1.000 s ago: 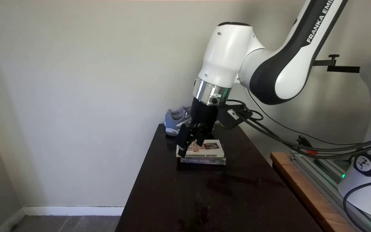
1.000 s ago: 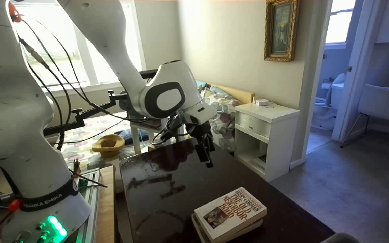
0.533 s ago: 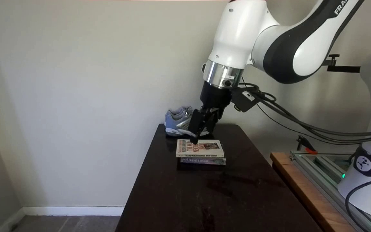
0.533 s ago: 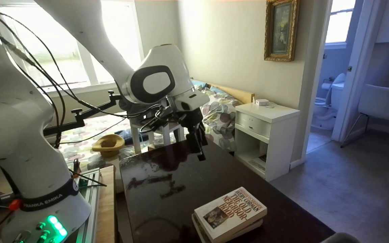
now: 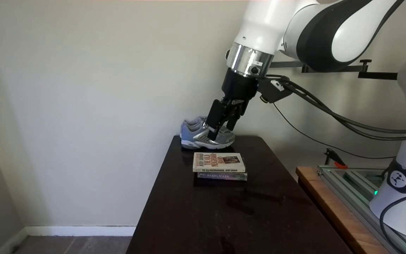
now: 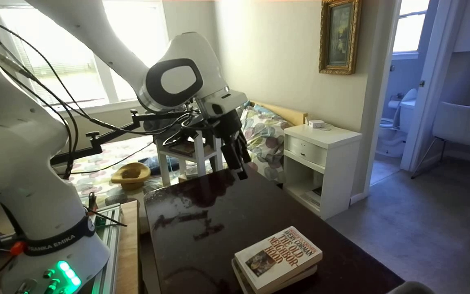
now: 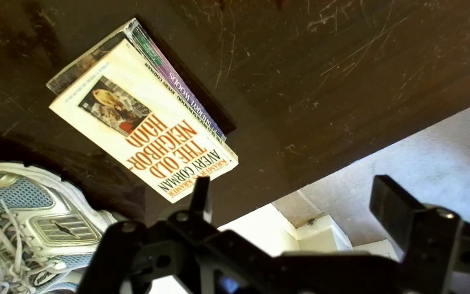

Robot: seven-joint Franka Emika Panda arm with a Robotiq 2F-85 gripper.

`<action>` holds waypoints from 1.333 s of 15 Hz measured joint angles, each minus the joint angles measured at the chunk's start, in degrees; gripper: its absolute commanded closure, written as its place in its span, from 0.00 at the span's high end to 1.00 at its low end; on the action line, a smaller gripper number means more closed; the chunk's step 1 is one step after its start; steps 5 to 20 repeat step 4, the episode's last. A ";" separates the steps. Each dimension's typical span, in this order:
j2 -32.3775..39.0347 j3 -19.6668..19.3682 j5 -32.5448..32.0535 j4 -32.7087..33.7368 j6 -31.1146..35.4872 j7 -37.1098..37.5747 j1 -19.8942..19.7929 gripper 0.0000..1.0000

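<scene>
The upper book (image 7: 145, 126) is cream; the shoe (image 7: 31, 216), blue and silver.

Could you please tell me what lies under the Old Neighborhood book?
A purple-spined book lies directly beneath it, on the dark table. The top book hides most of its upper face from view.

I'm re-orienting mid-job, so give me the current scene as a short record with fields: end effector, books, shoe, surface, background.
End effector: raised, jaws spread wide, nothing between them
Upper book: "The Old Neighborhood" by Avery Corman, flat, cover up
Lower book: purple spine, under the upper one, slightly askew
Shoe: blue and silver, near the books, not touching them
Surface: dark tabletop, scratched
Background: white nightstand, gilt-framed picture and yellow hat, in an exterior view
</scene>
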 measured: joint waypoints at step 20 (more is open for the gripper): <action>0.32 0.47 0.00 0.01 0.00 0.00 -0.33 1.00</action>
